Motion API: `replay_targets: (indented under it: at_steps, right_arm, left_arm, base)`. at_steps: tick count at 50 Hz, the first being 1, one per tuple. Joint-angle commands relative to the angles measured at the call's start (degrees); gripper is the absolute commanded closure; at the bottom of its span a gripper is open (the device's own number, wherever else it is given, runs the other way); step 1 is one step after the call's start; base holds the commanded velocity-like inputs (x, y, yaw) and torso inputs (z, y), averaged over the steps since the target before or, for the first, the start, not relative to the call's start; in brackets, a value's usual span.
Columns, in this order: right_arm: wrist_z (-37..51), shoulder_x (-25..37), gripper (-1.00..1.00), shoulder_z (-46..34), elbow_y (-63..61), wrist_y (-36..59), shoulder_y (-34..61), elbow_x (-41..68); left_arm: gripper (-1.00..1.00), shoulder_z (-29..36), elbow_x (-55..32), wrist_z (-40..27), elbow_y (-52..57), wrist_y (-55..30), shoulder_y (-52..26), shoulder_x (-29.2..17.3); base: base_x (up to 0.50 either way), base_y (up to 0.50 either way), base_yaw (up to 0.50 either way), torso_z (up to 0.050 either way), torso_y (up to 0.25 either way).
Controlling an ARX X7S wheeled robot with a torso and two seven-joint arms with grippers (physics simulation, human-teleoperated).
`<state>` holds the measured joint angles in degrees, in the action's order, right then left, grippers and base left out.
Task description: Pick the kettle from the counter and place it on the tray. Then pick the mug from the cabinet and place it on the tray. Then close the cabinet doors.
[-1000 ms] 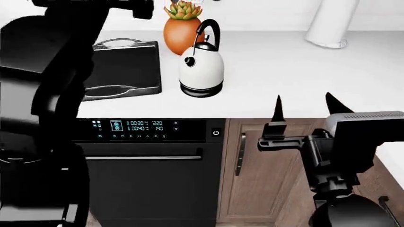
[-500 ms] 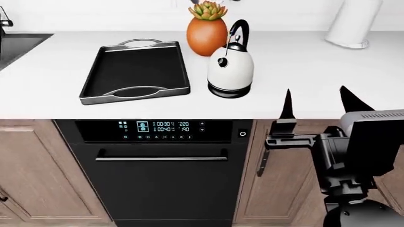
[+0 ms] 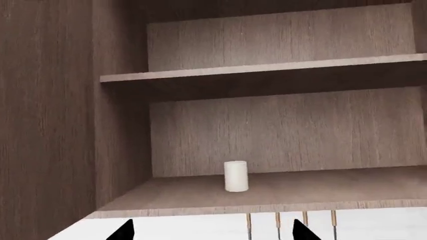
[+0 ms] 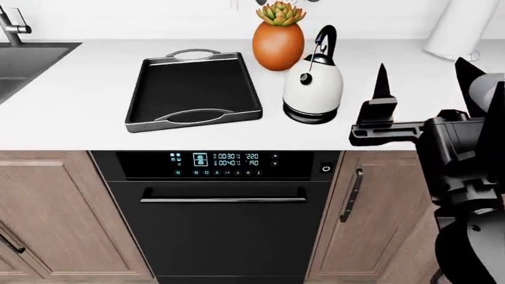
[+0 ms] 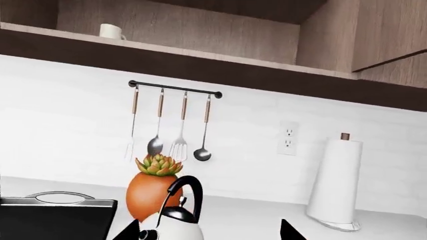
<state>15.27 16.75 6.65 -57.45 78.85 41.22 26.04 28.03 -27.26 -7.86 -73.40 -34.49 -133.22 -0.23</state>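
Observation:
The white kettle [image 4: 313, 89] with a black arched handle stands on the white counter [image 4: 79, 112], just right of the black tray [image 4: 197, 83]. My right gripper [image 4: 426, 80] is open and empty, at counter height to the right of the kettle and apart from it. In the right wrist view the kettle [image 5: 175, 222] shows beyond the open gripper [image 5: 210, 232]. The cream mug [image 3: 235, 176] stands on the lower shelf of the open cabinet, beyond my open, empty left gripper [image 3: 212, 232]. The mug also shows in the right wrist view [image 5: 111, 31]. The left gripper is out of the head view.
An orange succulent pot [image 4: 278, 38] stands right behind the kettle. A paper towel roll [image 4: 462, 26] is at the back right and a sink [image 4: 23, 65] at the left. A utensil rail [image 5: 175, 89] hangs on the wall. An oven [image 4: 221, 201] sits below the counter.
The head view has shifted, so the tray and kettle sit further right. The left arm has left the head view. My right gripper has risen from below the counter edge to kettle height.

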Motion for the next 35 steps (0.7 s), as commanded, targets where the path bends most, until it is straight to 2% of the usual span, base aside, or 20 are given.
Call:
replay_targets:
  at_steps: [1,9,16,21,28,35]
  right_arm:
    - [20.71,6.6,-1.0,6.99,4.58,11.02,17.44,32.22]
    - [27.33,8.63,-1.0,7.71,8.86,9.95,20.23,40.4]
    - [28.25,9.63,-1.0,7.25,9.7,8.07,20.12,41.67]
    - [27.9,10.24,-1.0,6.21,9.95,6.43,19.37,41.03]
    - [27.57,10.87,-1.0,4.63,10.59,4.62,18.97,39.9]
    - [27.14,11.43,-1.0,3.46,10.68,2.97,17.78,39.23]
  left_arm:
    - [-1.0,11.63,-13.53,-1.07,-0.23,1.56,-0.79,0.2]
    - [-1.0,19.18,-21.58,-1.27,-0.4,2.55,-1.07,0.2]
    - [-1.0,24.55,-26.71,-1.54,-1.13,3.54,-1.34,0.2]
    - [-1.0,25.47,-26.34,-1.49,-1.48,4.32,-1.5,0.18]
    - [-1.0,19.85,-20.78,-1.93,-1.53,2.94,-1.72,0.07]
    - [-1.0,1.93,-5.05,-2.26,0.46,-0.96,-1.77,0.19]
  base:
    - [0.0,0.0,0.0,0.0,0.0]
    - [0.01,0.0,0.0,0.0,0.0]
    - [0.48,0.0,0.0,0.0,0.0]
    - [0.5,0.0,0.0,0.0,0.0]
    - [0.5,0.0,0.0,0.0,0.0]
    - [0.5,0.0,0.0,0.0,0.0]
